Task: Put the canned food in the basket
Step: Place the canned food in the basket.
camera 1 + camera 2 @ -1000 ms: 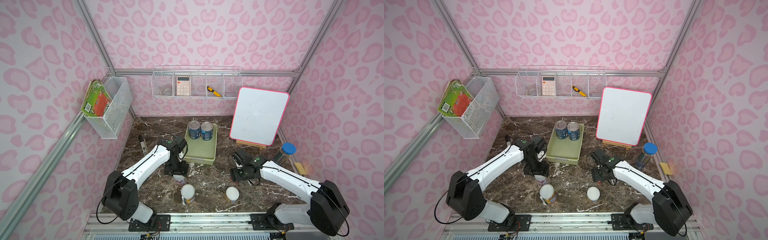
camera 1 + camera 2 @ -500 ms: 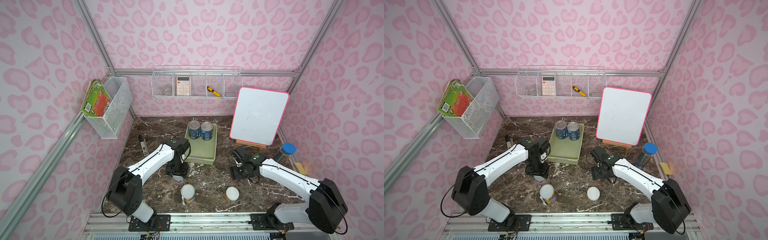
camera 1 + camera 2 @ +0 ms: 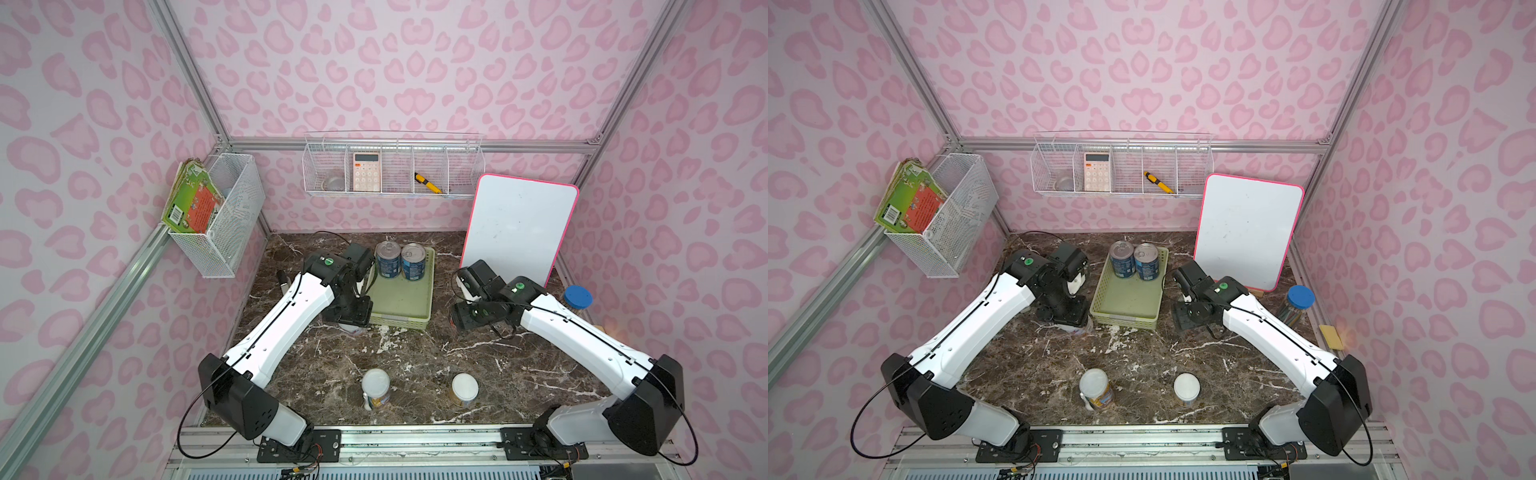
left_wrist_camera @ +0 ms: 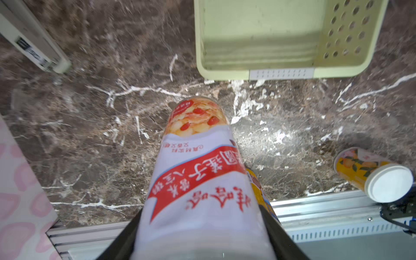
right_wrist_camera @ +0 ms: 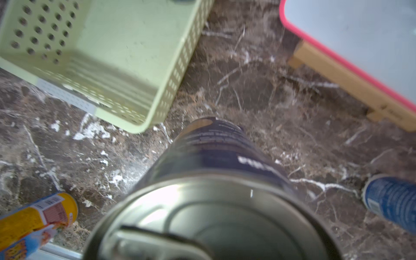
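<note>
Left tool (image 4: 201,234), white can (image 4: 198,171) just outside basket (image 4: 225,74) rim

counter: dark brown veined marble counter (image 3: 415,357) | back right corner: white rectangular board (image 3: 517,232), pink-framed, propped on wooden stand (image 5: 333,74) | right edge: clear tube with blue cap (image 3: 577,297), coloured pencils (image 3: 1292,318) inside; yellow sponge block (image 3: 1331,336) nearer the front | back wall: white wire rack (image 3: 465,174) holding white calculator (image 3: 367,171), yellow-black cutter (image 3: 428,183) | left wall: white mesh basket (image 3: 239,216) holding green-red booklets (image 3: 191,199)

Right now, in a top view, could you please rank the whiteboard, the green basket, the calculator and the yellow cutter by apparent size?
Largest to smallest:
whiteboard
green basket
calculator
yellow cutter
None look close enough to tie.
</note>
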